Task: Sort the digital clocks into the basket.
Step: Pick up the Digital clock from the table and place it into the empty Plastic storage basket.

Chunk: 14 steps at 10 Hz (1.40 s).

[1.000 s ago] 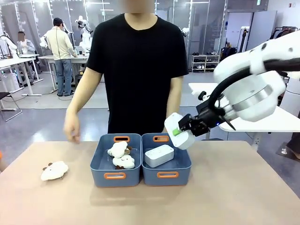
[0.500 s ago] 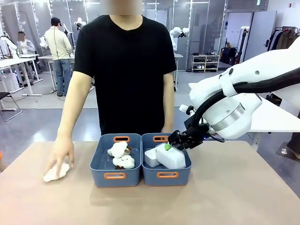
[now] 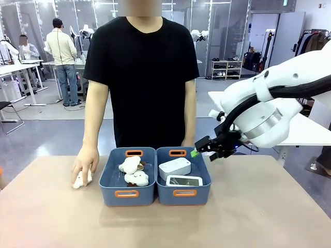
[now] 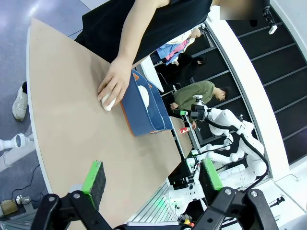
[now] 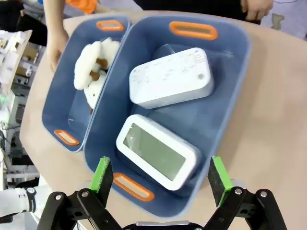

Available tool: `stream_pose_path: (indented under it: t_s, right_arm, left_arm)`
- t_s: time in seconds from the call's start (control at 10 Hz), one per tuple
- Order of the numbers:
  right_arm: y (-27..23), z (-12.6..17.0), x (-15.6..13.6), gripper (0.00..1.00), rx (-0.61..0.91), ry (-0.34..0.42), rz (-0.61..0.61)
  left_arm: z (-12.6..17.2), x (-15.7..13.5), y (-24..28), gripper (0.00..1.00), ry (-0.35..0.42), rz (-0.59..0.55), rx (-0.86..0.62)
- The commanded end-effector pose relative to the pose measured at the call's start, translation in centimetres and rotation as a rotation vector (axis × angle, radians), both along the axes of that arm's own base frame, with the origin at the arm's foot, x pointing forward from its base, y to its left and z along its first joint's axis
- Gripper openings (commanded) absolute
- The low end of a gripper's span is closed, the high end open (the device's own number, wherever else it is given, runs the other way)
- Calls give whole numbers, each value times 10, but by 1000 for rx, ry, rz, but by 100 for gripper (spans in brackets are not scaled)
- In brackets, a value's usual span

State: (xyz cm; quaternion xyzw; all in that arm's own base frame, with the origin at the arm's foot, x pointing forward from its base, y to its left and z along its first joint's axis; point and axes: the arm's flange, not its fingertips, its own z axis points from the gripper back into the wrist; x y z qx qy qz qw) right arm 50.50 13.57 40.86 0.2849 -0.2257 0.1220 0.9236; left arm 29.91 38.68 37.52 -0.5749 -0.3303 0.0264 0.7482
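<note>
Two white digital clocks lie in the right blue basket (image 3: 162,194): one screen up (image 3: 184,181) near the front, one button side up (image 3: 175,168) behind it. The right wrist view looks down on the screen-up clock (image 5: 157,157), the button-side clock (image 5: 171,77) and the basket wall (image 5: 230,100). My right gripper (image 3: 202,150) hangs open and bare above the basket's far right corner; its green pads (image 5: 102,174) frame the basket from above. My left gripper (image 4: 151,179) is open with nothing in it, high over the table's left end.
The left blue bin (image 3: 109,178) holds two cream plush toys (image 3: 133,171). The person stands at the far side, one hand (image 3: 84,164) pressing a third plush toy (image 3: 80,179) on the table left of the bins. The left wrist view shows that hand (image 4: 113,84) by the bin (image 4: 144,112).
My right gripper let go of the second clock, which now lies screen up in the right basket, and rose back to the right. The person's hand slid the loose plush toy toward the bins.
</note>
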Motion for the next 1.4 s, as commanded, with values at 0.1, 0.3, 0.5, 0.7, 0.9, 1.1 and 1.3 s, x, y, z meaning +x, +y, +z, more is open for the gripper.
stream_pose_path:
  t_s: [0.1, 0.3, 0.5, 0.7, 0.9, 1.1, 1.3]
  right_arm:
    - [-86, 40, -26, 100, 101, -14, -16]
    - [-166, 59, -39, 100, 327, 80, -2]
    - [-288, 60, -64, 100, 594, 203, 31]
    - [-343, 47, -83, 100, 703, 256, 59]
    - [-387, 34, -110, 100, 842, 244, 63]
    - [-420, 23, -137, 100, 899, 201, 38]
    - [-444, 8, -153, 100, 921, 190, 6]
  left_arm:
    - [3, -2, -2, 100, -1, 5, 3]
    - [3, -2, -2, 100, -1, 5, 3]
    - [3, -2, -2, 100, -1, 5, 3]
    - [3, -2, -2, 100, -1, 5, 3]
    - [3, -2, -2, 100, -1, 5, 3]
    - [3, -2, -2, 100, -1, 5, 3]
    - [3, -2, -2, 100, -1, 5, 3]
